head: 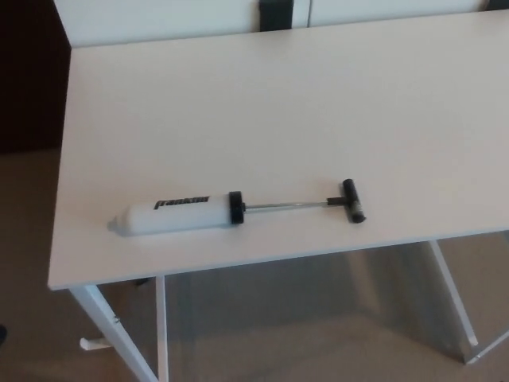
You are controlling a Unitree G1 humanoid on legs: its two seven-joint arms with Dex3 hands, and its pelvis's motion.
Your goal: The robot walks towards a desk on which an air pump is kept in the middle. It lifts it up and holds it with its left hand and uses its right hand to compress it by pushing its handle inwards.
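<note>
Head view is showing neither of my hands, so I cannot tell my fingers' state. Air pump [179,214] is lying with handle [354,201] extended near the desk [278,103] edge; a clumsy reach is possibly nudging it off.

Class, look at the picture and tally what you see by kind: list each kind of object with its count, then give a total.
Air pump: 1
Desk: 1
Black brackets at the desk's far edge: 2
Robot hands in view: 0
Total: 4

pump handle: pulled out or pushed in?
Pulled out. The air pump lies flat on the desk; bare rod separates handle from barrel.
</note>
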